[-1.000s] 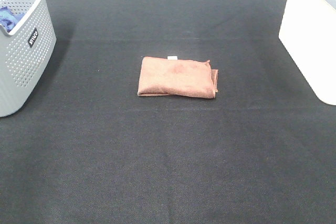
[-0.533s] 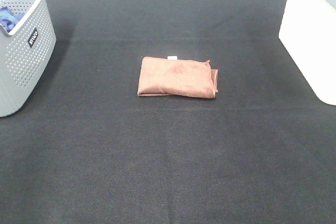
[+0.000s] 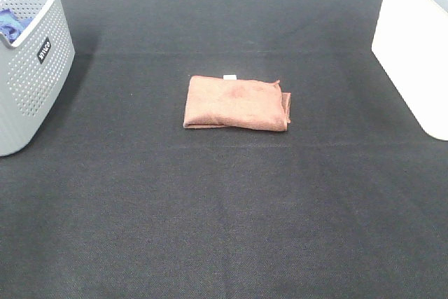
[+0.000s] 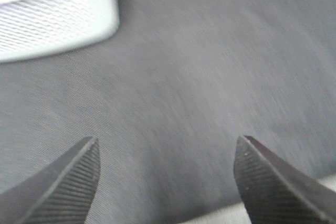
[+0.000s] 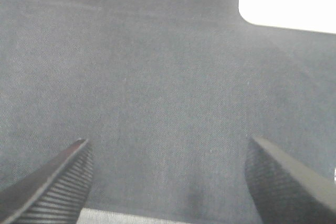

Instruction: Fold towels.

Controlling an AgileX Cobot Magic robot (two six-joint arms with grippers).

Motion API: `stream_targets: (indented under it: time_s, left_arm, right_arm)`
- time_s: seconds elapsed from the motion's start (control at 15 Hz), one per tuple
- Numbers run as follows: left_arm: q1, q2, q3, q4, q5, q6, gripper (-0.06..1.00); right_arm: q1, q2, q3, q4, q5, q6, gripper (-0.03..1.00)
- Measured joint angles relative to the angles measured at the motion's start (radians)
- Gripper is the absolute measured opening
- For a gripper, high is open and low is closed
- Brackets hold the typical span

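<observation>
Sitting folded mid-desk (image 3: 224, 215): terracotta towel (image 3: 236, 103), white tag (image 3: 229, 76) on far edge, well right of the grey basket (image 3: 31, 68). Left claw (image 4: 165, 177) spread, empty. Right claw (image 5: 168, 179) spread, empty, towel well apart.

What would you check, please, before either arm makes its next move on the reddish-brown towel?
1. Towel folded into a compact rectangle, flat on the black mat: ok.
2. Fold neat: not ok; layer edges splay at its right end.
3. Left gripper open and empty, above bare mat, clear of the towel: ok.
4. Right gripper open and empty, towel corner far ahead: ok.
5. Grey basket and white bin stand apart from the towel: ok.
6. Whether another fold is needed: cannot tell.
</observation>
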Motion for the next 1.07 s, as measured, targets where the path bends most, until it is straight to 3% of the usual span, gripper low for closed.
stream_targets:
  time_s: [0.33,1.07]
  left_arm:
    - [0.022,-0.168,0.003,0.0,0.0,0.0,0.69]
    - [0.022,-0.169,0.003,0.0,0.0,0.0,0.69]
  right_arm:
    - [0.0,-0.152,0.0,0.0,0.0,0.0,0.75]
    - [0.0,-0.2,0.0,0.0,0.001,0.0,0.75]
